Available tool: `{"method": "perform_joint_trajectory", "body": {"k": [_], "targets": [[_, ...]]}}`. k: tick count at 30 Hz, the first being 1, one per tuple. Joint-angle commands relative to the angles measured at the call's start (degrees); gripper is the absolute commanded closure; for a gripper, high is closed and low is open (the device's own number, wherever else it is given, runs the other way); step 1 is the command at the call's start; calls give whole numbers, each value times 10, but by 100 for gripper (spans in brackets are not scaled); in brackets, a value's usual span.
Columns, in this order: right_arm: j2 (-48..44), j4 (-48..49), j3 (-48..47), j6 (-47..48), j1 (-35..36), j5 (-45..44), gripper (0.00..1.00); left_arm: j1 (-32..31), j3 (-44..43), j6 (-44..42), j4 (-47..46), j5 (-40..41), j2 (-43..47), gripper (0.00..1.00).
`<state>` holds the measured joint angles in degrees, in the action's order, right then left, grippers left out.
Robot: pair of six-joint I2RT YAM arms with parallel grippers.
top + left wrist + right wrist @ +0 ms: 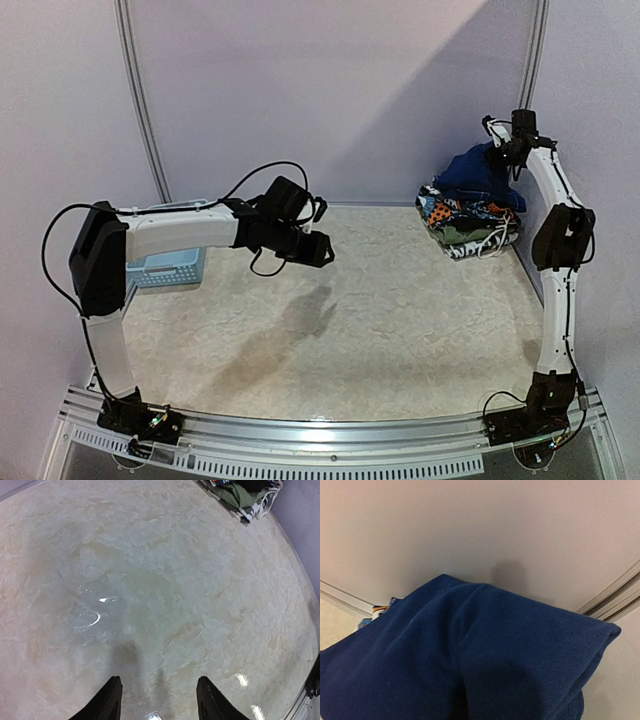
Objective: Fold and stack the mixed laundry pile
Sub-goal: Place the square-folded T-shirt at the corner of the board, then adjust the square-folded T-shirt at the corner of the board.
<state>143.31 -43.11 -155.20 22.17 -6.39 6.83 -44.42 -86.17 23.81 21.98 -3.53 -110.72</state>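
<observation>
1. Your left gripper (157, 700) has its two black fingers (111, 700) set apart, with only bare tabletop showing between them. It is open and holds nothing.
2. From overhead, that gripper hangs above the mottled beige table (380, 320), at about 12 o'clock from the table's middle, with its tips pointing toward 3 o'clock.
3. At 9 o'clock from it, the light-blue slotted plastic basket (165, 267) sits at the table's left edge, partly hidden behind the left arm.
4. Your right gripper (512, 152) is closed on the navy-blue knit garment (470, 670). Its own fingers do not show in the wrist view, because the cloth fills the lower frame against the pale wall (480, 530).
5. Overhead, the navy cloth rises in a peak to that gripper, lifted above the rest of the mixed laundry pile (470, 228).
6. The pile lies at 2 o'clock on the table, in the far right corner against the wall. It shows orange-and-blue print, olive cloth and a striped piece with white cords.
7. The two grippers are well apart.
</observation>
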Motion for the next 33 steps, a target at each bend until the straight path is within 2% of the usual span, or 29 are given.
{"method": "perform_joint_trajectory", "body": {"k": [1,2,4,6,7,11,14,17,19,21,25,33], "targets": [[12,85,2,63,4,-88,97,-11,-8,2,14,-9,-14,47],[13,92,4,75,5,-99,93,-12,-6,2,15,-10,-13,47],[15,99,4,96,5,-112,76,-13,-3,0,17,-9,-9,47],[11,98,9,104,5,-118,46,-14,1,-4,18,-6,-6,47],[6,96,14,105,5,-118,39,-14,4,-5,18,-4,-4,47],[-43,86,47,84,7,-97,27,-15,9,-15,21,-1,3,47],[-117,79,101,81,14,-58,24,-15,10,-24,25,3,8,47],[-180,37,153,115,24,15,24,-15,18,-32,24,5,14,47],[-215,-7,185,155,34,60,27,-15,26,-35,19,6,18,47],[-225,-73,197,232,48,77,35,-15,33,-35,14,6,22,47],[-211,-140,211,332,60,14,51,-16,49,-32,6,6,30,47],[-181,-177,212,399,60,-64,42,-19,76,-27,-11,11,42,47]]}}
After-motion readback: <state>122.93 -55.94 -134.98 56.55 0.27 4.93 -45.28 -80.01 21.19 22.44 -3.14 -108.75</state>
